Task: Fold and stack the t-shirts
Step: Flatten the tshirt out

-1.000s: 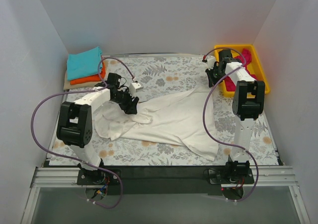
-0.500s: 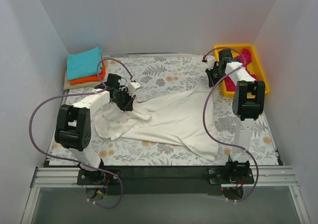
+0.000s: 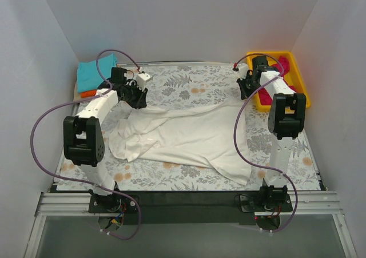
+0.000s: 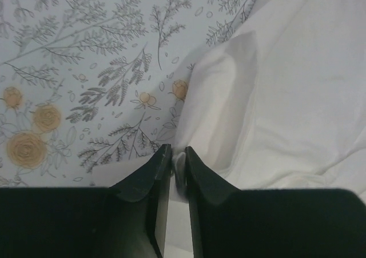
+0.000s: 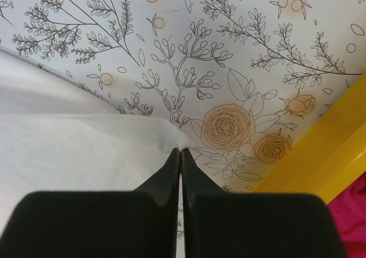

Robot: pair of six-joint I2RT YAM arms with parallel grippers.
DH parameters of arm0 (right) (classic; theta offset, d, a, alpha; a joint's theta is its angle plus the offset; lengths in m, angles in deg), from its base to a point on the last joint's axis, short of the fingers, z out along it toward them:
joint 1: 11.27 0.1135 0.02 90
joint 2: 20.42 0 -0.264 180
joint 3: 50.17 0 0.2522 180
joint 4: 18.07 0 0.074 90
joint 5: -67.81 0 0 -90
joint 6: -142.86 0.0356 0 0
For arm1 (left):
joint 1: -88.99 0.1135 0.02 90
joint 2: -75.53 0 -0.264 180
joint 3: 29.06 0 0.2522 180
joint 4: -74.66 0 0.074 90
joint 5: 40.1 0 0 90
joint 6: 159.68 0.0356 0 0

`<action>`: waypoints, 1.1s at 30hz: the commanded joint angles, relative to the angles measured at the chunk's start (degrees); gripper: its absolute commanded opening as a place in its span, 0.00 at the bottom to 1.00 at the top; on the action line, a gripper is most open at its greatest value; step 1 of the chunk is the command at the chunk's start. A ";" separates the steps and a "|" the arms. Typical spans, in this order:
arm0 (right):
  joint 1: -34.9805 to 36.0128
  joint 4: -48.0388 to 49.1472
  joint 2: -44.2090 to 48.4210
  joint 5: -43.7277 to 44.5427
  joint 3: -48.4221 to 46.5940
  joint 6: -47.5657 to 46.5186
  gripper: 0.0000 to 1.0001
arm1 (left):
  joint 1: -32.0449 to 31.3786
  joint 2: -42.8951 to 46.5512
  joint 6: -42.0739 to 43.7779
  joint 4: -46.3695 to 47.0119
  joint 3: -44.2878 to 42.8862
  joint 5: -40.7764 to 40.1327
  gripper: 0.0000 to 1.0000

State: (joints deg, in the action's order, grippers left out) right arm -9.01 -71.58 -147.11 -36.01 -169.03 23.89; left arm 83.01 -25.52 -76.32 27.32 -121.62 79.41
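Note:
The cream-white t-shirt (image 3: 189, 135) lies spread and rumpled across the middle of the floral cloth. My left gripper (image 3: 139, 99) is shut on a fold of its far-left edge (image 4: 229, 98), cloth pinched between the fingers (image 4: 157, 172). My right gripper (image 3: 245, 92) is shut on the shirt's far-right corner (image 5: 86, 143), beside the yellow bin. Folded teal (image 3: 91, 72) and orange (image 3: 88, 92) t-shirts are stacked at the far left. A magenta-pink t-shirt (image 3: 269, 92) lies in the bin.
The yellow bin (image 3: 300, 80) stands at the far right corner; its edge shows in the right wrist view (image 5: 326, 149). White walls close in left, right and back. The grey floral table cloth (image 3: 189, 83) covers the table.
My left gripper has moved away from me and to the left with the shirt's edge in it, pulling that side out toward the back. The right arm has not moved.

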 commanded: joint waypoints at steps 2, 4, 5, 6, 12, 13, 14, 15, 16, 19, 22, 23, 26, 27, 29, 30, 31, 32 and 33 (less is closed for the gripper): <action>-0.24 -0.59 2.59 -0.06 -0.37 -1.09 0.01 | -0.26 -0.46 0.57 -2.28 5.04 2.39 0.17; -0.24 -0.59 2.59 -0.15 -0.28 -1.09 0.01 | -0.26 -0.28 0.39 -1.23 6.90 1.69 0.08; -0.24 -0.68 2.68 -0.15 -0.28 -1.09 0.01 | -0.26 -0.11 0.39 -1.05 8.13 1.60 0.07; -0.24 -0.60 2.77 -0.24 -0.11 -1.09 0.01 | -0.26 0.07 0.31 -0.96 8.75 1.42 0.09; -0.24 -0.68 2.94 -0.06 -0.11 -1.26 0.01 | -0.26 1.30 0.66 -1.48 9.90 1.24 0.31; -0.24 -0.68 3.03 -0.15 -0.02 -1.18 0.01 | -0.26 1.56 0.48 -1.75 9.64 1.77 0.34; -0.24 -0.68 3.03 -0.24 0.07 -1.18 0.01 | -0.26 1.91 0.74 -2.18 9.20 2.21 0.35; -0.24 -0.68 3.03 -0.24 0.07 -1.18 0.01 | -0.26 2.18 0.83 -2.71 8.15 2.65 0.36; -0.24 -0.68 3.03 -0.24 0.07 -1.18 0.01 | -0.18 2.53 1.09 -3.06 7.62 3.87 0.36; -0.24 -0.68 3.12 -0.24 0.07 -1.26 0.01 | -0.17 4.37 2.58 -3.86 5.60 7.12 0.37; -0.24 -0.68 3.21 -0.15 0.07 -1.44 0.01 | -0.87 6.57 5.83 -3.86 4.72 8.01 0.39; -0.24 -0.68 3.29 -0.15 0.16 -1.44 0.01 | -1.31 7.10 6.36 -4.03 4.45 6.97 0.39; -0.24 -0.68 3.03 -0.24 0.07 -1.35 0.01 | -3.68 7.10 14.62 -6.84 4.71 2.85 0.39; -0.24 -0.68 2.94 -0.15 -0.02 -1.35 0.01 | -4.30 6.93 15.50 -6.76 4.89 1.17 0.39; -0.24 -0.68 3.03 -0.24 -0.02 -1.35 0.01 | -5.97 5.44 14.72 -6.67 4.89 -2.43 0.39; -0.24 -0.77 3.03 -0.24 -0.11 -1.35 0.01 | -6.06 4.91 14.37 -7.28 4.63 -3.75 0.39; -0.24 -0.77 3.03 -0.15 -0.11 -1.35 0.01 | -6.06 4.64 13.41 -7.37 4.71 -4.37 0.39; -0.24 -0.77 3.12 -0.06 -0.11 -1.35 0.01 | -6.06 4.73 13.58 -7.72 5.15 -4.73 0.39; -0.24 -0.77 3.21 0.02 0.07 -1.44 0.01 | -6.06 4.90 13.92 -8.33 5.67 -5.34 0.39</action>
State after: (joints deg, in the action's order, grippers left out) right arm -9.01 -72.04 -147.11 -35.99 -169.03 23.02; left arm 76.57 -21.11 -64.30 21.15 -115.83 78.26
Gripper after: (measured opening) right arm 0.019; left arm 0.387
